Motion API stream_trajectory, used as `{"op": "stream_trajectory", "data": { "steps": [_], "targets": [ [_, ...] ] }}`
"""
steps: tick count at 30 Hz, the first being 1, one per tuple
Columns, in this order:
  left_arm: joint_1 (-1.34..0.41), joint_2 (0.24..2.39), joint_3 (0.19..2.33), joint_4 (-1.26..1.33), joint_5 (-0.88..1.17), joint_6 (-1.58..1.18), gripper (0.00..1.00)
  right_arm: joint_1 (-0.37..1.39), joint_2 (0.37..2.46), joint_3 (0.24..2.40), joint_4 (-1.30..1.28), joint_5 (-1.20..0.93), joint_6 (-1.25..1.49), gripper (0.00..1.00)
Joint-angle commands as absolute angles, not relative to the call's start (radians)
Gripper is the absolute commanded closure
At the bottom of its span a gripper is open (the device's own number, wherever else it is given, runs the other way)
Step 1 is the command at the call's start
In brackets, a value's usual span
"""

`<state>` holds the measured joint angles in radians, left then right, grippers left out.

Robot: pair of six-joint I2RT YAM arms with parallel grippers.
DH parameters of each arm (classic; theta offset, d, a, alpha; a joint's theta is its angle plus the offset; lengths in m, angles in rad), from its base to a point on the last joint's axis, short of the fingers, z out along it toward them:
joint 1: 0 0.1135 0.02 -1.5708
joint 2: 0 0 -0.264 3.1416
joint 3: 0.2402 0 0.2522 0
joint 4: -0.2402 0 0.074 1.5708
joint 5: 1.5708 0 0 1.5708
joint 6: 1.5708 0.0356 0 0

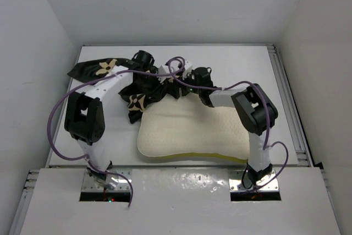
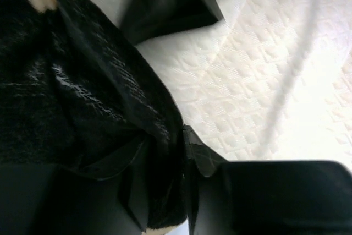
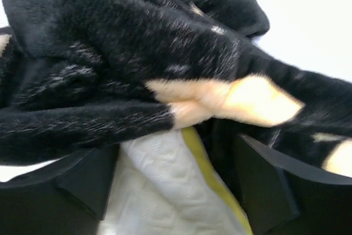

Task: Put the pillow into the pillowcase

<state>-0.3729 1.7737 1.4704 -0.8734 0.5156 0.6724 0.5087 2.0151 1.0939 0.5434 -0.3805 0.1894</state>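
Note:
The cream dimpled pillow [image 1: 187, 130] lies flat in the middle of the table. Over its far edge sits the crumpled black pillowcase [image 1: 140, 89] with tan flowers, one end trailing to the far left. My left gripper [image 2: 186, 174] is shut on a fold of the pillowcase [image 2: 71, 97], just above the pillow [image 2: 264, 81]. My right gripper [image 3: 176, 185] stands open with its fingers wide apart. The pillow's yellow-trimmed edge [image 3: 159, 191] lies between them, and the pillowcase [image 3: 110, 53] is bunched over the fingertips. In the top view both grippers are buried in the fabric.
The white table [image 1: 247, 70] is enclosed by white walls on three sides. A metal rail [image 1: 287, 97] runs along its right edge. Purple cables [image 1: 58, 108] loop off both arms above the fabric.

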Motion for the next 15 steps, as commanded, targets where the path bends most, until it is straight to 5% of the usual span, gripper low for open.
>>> {"op": "stream_trajectory", "data": {
  "steps": [1,3,4,5,11,15],
  "targets": [
    [-0.364,1.787,1.451,-0.847,0.574,0.658,0.76,0.52,2.054,1.046,0.809,-0.376,0.372,0.39],
    [-0.364,1.787,1.451,-0.847,0.581,0.653,0.74,0.52,2.062,1.051,0.831,-0.347,0.414,0.55],
    [-0.364,1.787,1.45,-0.847,0.587,0.65,0.72,0.523,2.062,1.055,0.819,-0.319,0.432,0.92],
    [-0.364,1.784,1.448,-0.847,0.589,0.652,0.71,0.535,2.054,1.057,0.807,-0.274,0.44,1.0],
    [-0.362,1.786,1.44,-0.847,0.583,0.658,0.72,0.538,1.939,0.948,0.951,-0.118,0.495,1.0],
    [-0.364,1.787,1.483,-0.87,0.601,0.67,0.85,0.543,1.847,0.899,0.954,0.024,0.549,1.0]
  ]
}}
